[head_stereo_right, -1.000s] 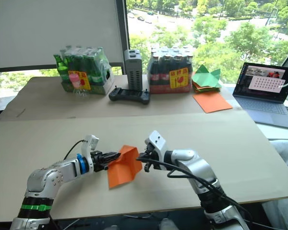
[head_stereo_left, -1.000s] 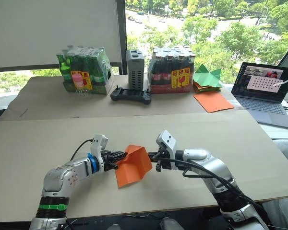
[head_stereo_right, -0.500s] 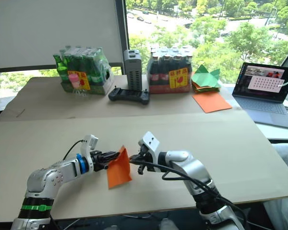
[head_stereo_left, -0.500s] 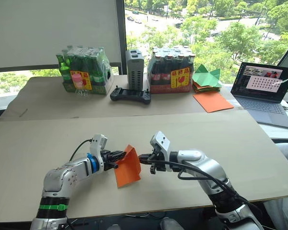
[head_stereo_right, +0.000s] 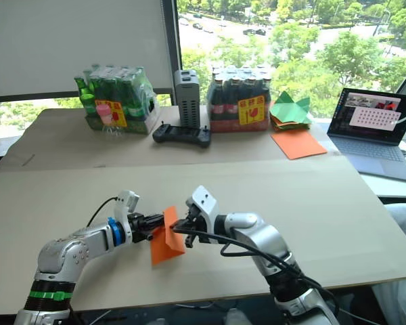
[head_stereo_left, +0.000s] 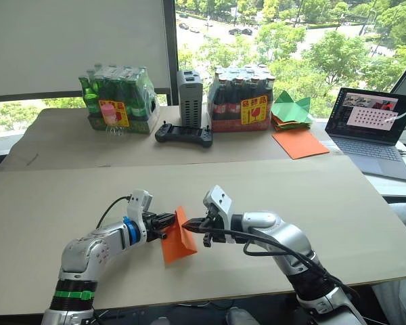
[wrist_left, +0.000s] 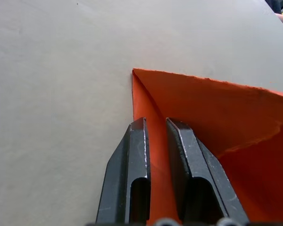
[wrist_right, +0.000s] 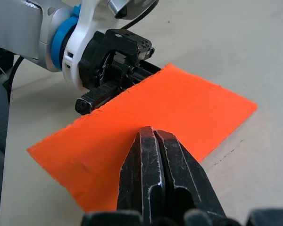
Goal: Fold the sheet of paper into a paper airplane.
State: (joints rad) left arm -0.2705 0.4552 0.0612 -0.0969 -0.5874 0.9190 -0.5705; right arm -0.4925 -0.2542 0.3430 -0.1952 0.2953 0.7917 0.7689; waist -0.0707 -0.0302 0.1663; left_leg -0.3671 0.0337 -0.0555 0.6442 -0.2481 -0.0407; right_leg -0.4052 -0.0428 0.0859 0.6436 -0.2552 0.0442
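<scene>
The sheet of paper (head_stereo_left: 176, 238) is bright orange and folded nearly flat on itself, standing tilted on the tan table near its front edge. My left gripper (head_stereo_left: 169, 222) is part open on its left fold; in the left wrist view the paper (wrist_left: 212, 113) runs between the two black fingers (wrist_left: 134, 155). My right gripper (head_stereo_left: 188, 227) comes in from the right with its fingers (wrist_right: 153, 155) shut together, tips against the paper's face (wrist_right: 179, 103). Whether they pinch a layer is hidden.
Along the back of the table (head_stereo_left: 325, 196) stand a pack of green bottles (head_stereo_left: 118, 98), a grey box (head_stereo_left: 190, 98), a black controller (head_stereo_left: 184, 134) and a pack of dark bottles (head_stereo_left: 242, 98). Green paper pieces (head_stereo_left: 291, 108), a smooth orange sheet (head_stereo_left: 300, 143) and a laptop (head_stereo_left: 375, 128) lie at right.
My right gripper has moved left towards the left gripper, swinging the paper's right flap over. The paper has gone from an open V to a narrow, nearly closed fold.
</scene>
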